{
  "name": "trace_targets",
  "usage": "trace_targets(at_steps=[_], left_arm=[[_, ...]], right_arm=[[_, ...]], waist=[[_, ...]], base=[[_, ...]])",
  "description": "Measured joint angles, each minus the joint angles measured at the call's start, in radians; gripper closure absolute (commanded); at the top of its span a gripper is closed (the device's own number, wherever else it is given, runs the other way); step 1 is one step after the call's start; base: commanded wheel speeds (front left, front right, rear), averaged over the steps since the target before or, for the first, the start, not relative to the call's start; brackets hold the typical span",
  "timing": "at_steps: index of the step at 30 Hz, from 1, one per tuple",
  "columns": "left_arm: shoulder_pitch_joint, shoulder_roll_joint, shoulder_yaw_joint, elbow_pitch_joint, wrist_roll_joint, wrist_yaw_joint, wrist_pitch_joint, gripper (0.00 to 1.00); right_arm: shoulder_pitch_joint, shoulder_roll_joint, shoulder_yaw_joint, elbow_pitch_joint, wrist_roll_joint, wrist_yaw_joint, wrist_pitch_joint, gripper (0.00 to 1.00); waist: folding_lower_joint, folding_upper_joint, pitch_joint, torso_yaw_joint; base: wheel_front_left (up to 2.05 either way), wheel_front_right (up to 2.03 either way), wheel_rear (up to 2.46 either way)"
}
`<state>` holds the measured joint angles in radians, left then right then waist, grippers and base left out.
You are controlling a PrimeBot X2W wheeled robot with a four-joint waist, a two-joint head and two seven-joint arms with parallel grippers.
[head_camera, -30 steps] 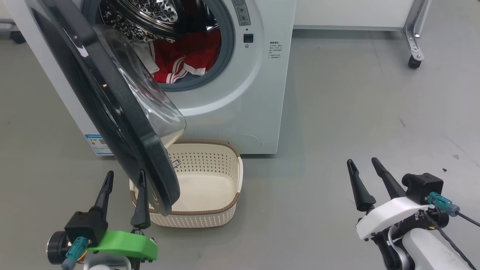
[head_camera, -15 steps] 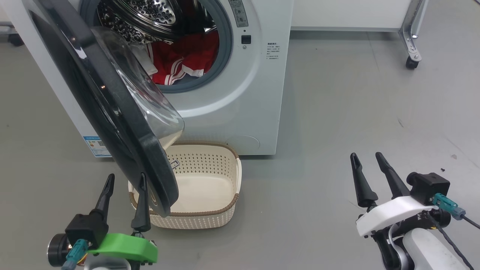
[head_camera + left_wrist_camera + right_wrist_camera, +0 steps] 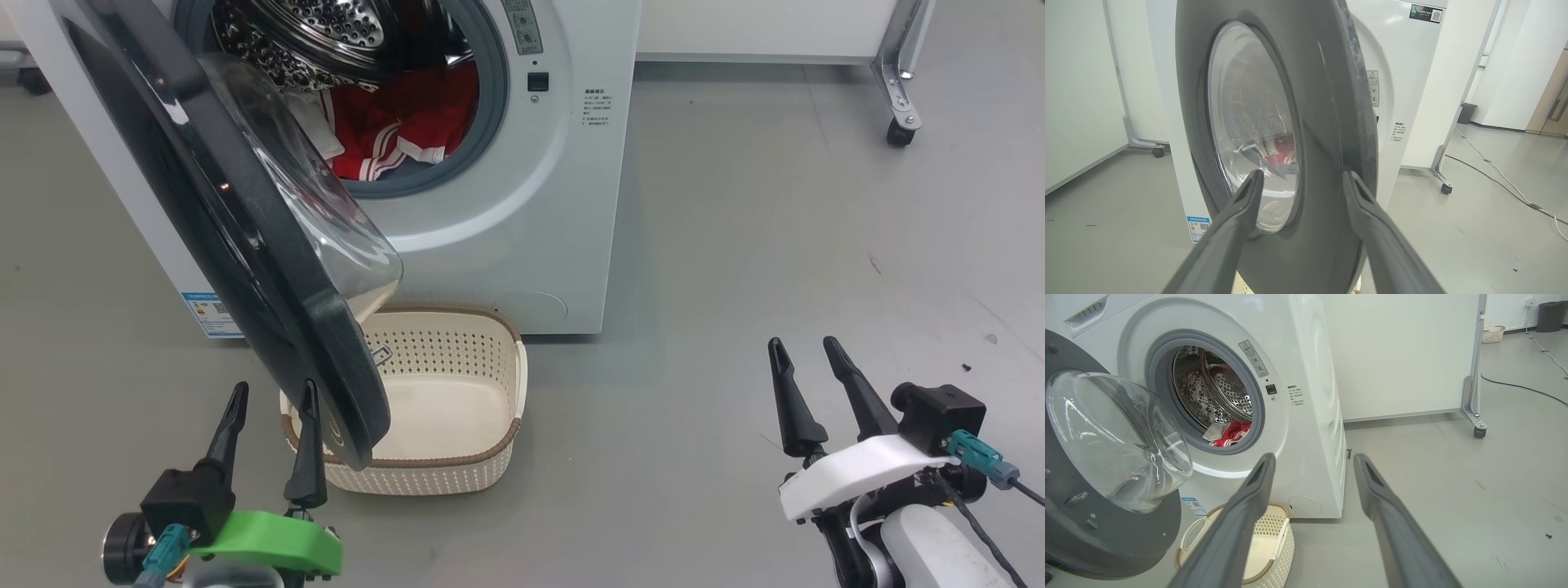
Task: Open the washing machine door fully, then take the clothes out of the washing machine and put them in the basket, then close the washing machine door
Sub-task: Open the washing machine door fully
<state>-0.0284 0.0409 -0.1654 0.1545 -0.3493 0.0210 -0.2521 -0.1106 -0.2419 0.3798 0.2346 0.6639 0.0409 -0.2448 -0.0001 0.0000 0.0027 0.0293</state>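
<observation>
A bare grey floor [image 3: 735, 204] runs out to a white partition on castors at 1 o'clock in the head view, and the white front-loading washing machine [image 3: 539, 229] stands at 11 o'clock. The washing machine door [image 3: 245, 245] is swung out only part of the way, its black rim and glass bowl hanging over the left end of the basket [image 3: 457, 469], so the first step looks unfinished. The red, white-striped clothes [image 3: 408, 122] lie at the bottom of the steel drum [image 3: 335, 24], behind the grey rubber ring. The cream basket sits on the floor just in front of the machine, at about 7 o'clock, with nothing in it; unloading and closing are all left to do. The left gripper [image 3: 273, 385], at 7 o'clock, points up with its fingers spread wide and empty, reaching to the door's lower edge. In the left wrist view they bracket the rim's broad face, though contact cannot be told. The right gripper [image 3: 802, 343], at 4 o'clock, stands well apart from the machine over open floor, fingers likewise wide and holding nothing.
</observation>
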Motion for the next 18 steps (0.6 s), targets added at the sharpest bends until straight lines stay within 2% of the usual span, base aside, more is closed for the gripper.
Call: trace_targets(at_steps=[18], left_arm=[[0.0, 0.0, 0.004, 0.002, -0.001, 0.0, 0.0, 0.0]], right_arm=[[0.019, 0.03, -0.04, -0.004, -0.042, 0.019, 0.0, 0.0]], waist=[[0.0, 0.0, 0.005, 0.004]], base=[[0.0, 0.0, 0.0]])
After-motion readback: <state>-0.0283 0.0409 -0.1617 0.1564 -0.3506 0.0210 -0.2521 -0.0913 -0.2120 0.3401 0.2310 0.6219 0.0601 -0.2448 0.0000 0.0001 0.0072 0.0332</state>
